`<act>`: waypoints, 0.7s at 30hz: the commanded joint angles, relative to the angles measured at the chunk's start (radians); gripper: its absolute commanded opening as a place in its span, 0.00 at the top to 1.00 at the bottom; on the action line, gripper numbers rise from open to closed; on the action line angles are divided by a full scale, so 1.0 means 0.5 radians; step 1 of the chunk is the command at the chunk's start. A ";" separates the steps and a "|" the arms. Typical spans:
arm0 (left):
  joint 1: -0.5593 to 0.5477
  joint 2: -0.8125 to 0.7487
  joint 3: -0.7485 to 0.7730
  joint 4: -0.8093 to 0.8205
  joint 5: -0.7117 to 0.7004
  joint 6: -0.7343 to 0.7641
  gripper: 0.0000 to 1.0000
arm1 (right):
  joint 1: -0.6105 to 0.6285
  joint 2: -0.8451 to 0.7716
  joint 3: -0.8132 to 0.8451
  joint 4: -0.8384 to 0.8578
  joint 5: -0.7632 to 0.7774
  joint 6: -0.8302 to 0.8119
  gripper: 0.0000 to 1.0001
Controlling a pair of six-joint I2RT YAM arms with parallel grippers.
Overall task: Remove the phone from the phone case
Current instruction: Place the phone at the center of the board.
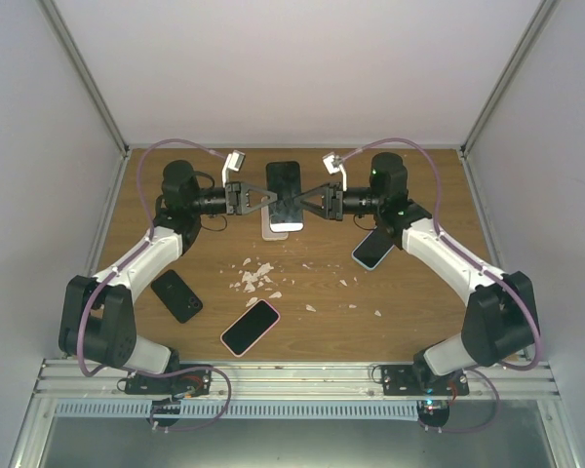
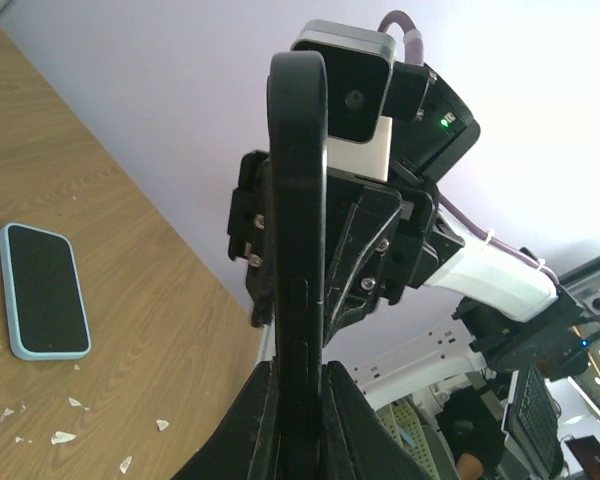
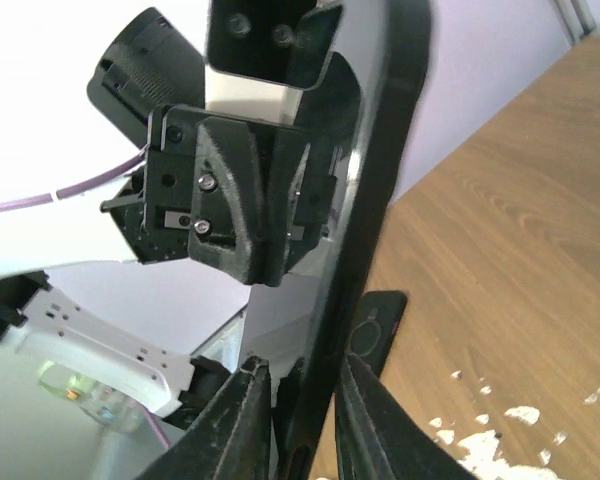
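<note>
A phone in a black phone case [image 1: 284, 193] hangs in the air above the middle of the table, held flat between both arms. My left gripper [image 1: 270, 198] is shut on its left edge; in the left wrist view the black case edge [image 2: 298, 200] rises straight out of the clamped gripper [image 2: 302, 380]. My right gripper [image 1: 303, 203] straddles the opposite edge. In the right wrist view the phone [image 3: 380, 180] runs between the fingers of that gripper [image 3: 302, 385]: one finger touches it and a gap shows at the other.
A pale pink case [image 1: 278, 232] lies on the table under the held phone. A black phone [image 1: 176, 294] lies at left, a pink-cased phone [image 1: 250, 327] near the front, and a light-blue-cased phone [image 1: 372, 251] at right. White fragments [image 1: 256, 276] are scattered mid-table.
</note>
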 commanded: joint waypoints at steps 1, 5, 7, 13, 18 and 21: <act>-0.020 -0.027 0.082 0.108 -0.042 0.053 1.00 | 0.013 0.034 -0.001 0.098 -0.067 0.068 0.85; -0.021 -0.017 0.120 -0.081 -0.087 0.190 1.00 | 0.006 0.067 0.022 0.115 -0.121 0.125 0.89; -0.020 -0.005 0.127 -0.123 -0.101 0.208 1.00 | 0.001 0.084 0.043 0.113 -0.136 0.146 0.95; -0.018 0.030 0.174 -0.242 -0.137 0.273 0.92 | -0.032 0.140 0.129 0.092 -0.166 0.208 1.00; -0.003 0.056 0.220 -0.393 -0.207 0.351 0.59 | -0.094 0.182 0.163 0.038 -0.158 0.206 0.99; 0.026 0.072 0.226 -0.437 -0.237 0.351 0.33 | -0.143 0.207 0.153 0.003 -0.144 0.188 1.00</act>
